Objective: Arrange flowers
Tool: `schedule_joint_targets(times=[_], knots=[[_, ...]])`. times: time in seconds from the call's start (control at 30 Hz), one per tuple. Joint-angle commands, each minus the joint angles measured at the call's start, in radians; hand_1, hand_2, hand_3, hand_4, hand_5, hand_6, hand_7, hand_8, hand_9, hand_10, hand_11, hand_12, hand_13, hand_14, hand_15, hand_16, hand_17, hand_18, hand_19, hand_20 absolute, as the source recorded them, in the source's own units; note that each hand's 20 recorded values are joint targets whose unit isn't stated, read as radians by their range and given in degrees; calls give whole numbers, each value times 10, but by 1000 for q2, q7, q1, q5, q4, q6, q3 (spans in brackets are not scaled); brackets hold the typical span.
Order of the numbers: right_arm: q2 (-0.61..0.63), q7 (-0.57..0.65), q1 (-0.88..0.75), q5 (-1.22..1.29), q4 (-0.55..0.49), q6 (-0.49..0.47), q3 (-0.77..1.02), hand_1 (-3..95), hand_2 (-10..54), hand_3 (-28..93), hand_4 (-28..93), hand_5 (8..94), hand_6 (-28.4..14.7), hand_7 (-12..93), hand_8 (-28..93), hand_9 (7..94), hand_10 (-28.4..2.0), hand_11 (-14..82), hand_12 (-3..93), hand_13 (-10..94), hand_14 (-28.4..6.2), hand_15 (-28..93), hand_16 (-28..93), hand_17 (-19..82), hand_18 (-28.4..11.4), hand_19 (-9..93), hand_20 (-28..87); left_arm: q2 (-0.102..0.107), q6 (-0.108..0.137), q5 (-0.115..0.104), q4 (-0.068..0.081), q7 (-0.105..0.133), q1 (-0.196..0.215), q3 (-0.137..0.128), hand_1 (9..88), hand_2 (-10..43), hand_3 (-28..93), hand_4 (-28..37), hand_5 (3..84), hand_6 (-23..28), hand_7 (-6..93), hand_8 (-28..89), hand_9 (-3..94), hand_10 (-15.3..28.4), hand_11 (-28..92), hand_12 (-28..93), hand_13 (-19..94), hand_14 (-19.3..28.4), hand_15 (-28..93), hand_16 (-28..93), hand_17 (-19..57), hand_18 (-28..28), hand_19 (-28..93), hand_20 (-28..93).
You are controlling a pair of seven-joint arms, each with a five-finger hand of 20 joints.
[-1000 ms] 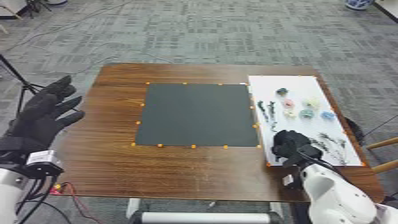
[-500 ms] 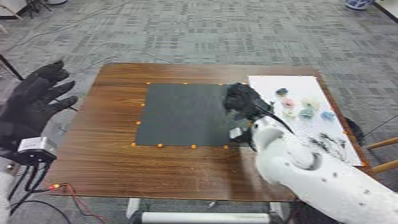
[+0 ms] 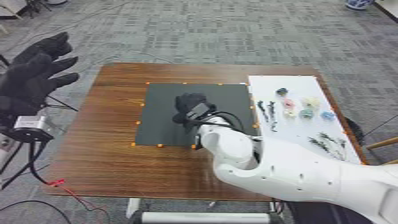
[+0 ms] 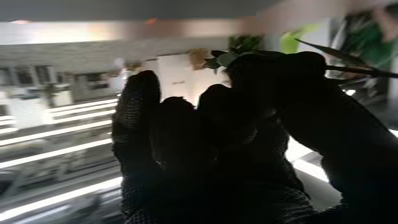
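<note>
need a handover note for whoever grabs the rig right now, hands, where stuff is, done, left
Right hand: over the dark mat, fingers pinching a leafy sprig.
Left hand: open, beyond the table's left edge.
Things: flower heads, dark twigs and green sprigs lie on the white sheet, right of the mat.
Done: one sprig is off the sheet, in the hand.
Left: probably lay it on the mat, then add twigs and flower heads.
</note>
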Motion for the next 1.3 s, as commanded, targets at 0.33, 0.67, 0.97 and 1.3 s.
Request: schedule_joint_targets(times=[0.33, 0.67, 0.97, 1.3], knots=[[-214, 88, 55, 16, 165, -41, -89, 273, 16, 926, -25, 668, -32, 622, 385, 719, -125, 656, 708, 659, -140, 878, 477, 289, -217, 811, 401, 66, -25, -13, 29, -25, -132, 115, 263, -89, 615, -283, 153, -29, 183, -93, 127, 35, 152, 242, 89, 59, 365, -34, -80, 190, 391, 70], [-263, 98, 50, 30, 221, -59, -102, 280, 11, 920, -23, 667, -30, 621, 376, 720, -128, 655, 707, 660, -140, 878, 475, 288, -220, 813, 400, 82, -32, -17, 51, -39, -195, 176, 264, -87, 611, -282, 152, -32, 172, -84, 129, 27, 144, 248, 97, 48, 361, -41, -73, 186, 405, 51], [-311, 123, -9, 56, 291, -98, -25, 289, 5, 912, -34, 663, -29, 622, 365, 719, -125, 651, 705, 660, -139, 876, 472, 290, -219, 814, 399, 99, -49, -19, 78, -56, -276, 249, 261, -85, 616, -278, 154, -27, 162, -74, 128, 26, 131, 258, 94, 49, 359, -47, -71, 184, 413, 37], [-327, 114, -79, 58, 263, -136, 42, 294, -4, 908, -36, 663, -27, 621, 355, 722, -125, 649, 701, 664, -139, 874, 468, 294, -221, 817, 397, 97, -61, -22, 86, -69, -293, 261, 261, -86, 621, -279, 157, -24, 165, -74, 126, 30, 133, 259, 84, 60, 378, -55, -79, 187, 424, 27]])
